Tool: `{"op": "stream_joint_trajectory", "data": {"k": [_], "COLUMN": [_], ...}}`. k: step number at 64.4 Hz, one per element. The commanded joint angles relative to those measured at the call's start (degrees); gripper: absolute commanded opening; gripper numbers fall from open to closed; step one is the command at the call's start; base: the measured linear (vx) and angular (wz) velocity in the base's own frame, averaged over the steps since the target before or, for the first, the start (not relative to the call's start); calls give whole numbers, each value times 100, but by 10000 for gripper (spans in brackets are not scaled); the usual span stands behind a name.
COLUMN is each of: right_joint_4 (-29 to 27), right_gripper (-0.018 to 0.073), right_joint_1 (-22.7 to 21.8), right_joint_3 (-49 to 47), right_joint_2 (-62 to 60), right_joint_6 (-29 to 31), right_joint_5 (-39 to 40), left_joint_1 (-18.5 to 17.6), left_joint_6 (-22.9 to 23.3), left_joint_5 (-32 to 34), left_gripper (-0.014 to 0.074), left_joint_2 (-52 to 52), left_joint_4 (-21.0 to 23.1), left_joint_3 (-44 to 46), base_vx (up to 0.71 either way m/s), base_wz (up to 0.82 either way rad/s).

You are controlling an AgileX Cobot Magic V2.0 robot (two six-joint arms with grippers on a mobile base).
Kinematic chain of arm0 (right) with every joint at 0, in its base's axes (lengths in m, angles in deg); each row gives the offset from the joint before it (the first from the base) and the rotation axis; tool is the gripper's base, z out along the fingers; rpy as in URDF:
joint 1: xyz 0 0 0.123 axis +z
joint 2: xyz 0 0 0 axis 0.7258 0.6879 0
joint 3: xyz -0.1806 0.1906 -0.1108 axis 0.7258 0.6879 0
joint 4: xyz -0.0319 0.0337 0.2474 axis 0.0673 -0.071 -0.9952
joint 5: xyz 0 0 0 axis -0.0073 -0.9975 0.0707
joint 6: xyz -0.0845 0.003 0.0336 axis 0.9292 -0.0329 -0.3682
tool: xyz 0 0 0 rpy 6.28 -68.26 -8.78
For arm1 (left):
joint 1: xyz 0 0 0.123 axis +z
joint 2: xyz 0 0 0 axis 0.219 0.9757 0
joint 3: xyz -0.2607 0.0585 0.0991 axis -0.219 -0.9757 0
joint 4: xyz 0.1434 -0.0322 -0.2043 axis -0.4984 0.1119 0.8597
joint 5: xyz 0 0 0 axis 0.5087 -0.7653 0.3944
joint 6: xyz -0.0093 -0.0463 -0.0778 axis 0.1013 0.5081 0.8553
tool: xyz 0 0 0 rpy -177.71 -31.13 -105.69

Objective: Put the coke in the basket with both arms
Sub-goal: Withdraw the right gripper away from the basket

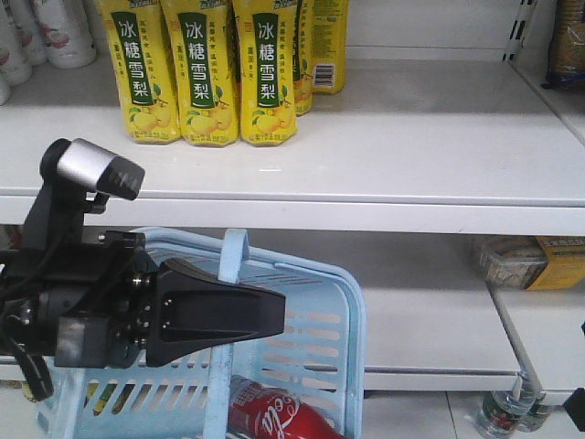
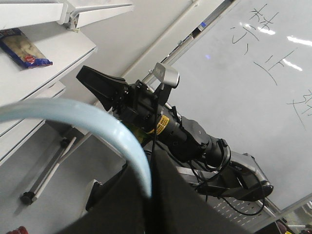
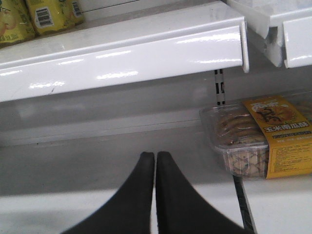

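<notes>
The coke, a red bottle with white script, lies on the bottom of the light blue basket. Only part of the coke shows above the picture's lower edge. The basket's flat handle stands upright, and my left gripper is shut on it. In the left wrist view the handle curves down into the closed black jaws of my left gripper. My right gripper is shut and holds nothing; it points at the lower shelf. The left wrist view also shows the right gripper off to the basket's right, on an arm with a yellow sticker.
Yellow drink bottles and white bottles stand on the upper shelf. A clear cookie box with a yellow label sits on the lower shelf at the right. A snack pack lies on a side shelf. Behind the right arm is a whiteboard.
</notes>
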Motion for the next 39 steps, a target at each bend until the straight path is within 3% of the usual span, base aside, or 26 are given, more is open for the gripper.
{"op": "stream_joint_trajectory", "data": {"k": [1, 39], "right_joint_4": [362, 362], "right_gripper": [-4, -4], "right_joint_1": [-20, -20], "right_joint_3": [-151, -151], "right_joint_2": [13, 13], "right_joint_6": [54, 54], "right_joint_5": [-162, -168], "left_joint_1": [-20, -20], "left_joint_6": [-80, -80], "left_joint_5": [990, 990], "left_gripper": [-6, -6], "left_joint_2": [-163, -163], "left_joint_4": [738, 738], "left_joint_3": [209, 209], "base_vx": [0, 0], "base_wz": [0, 0]}}
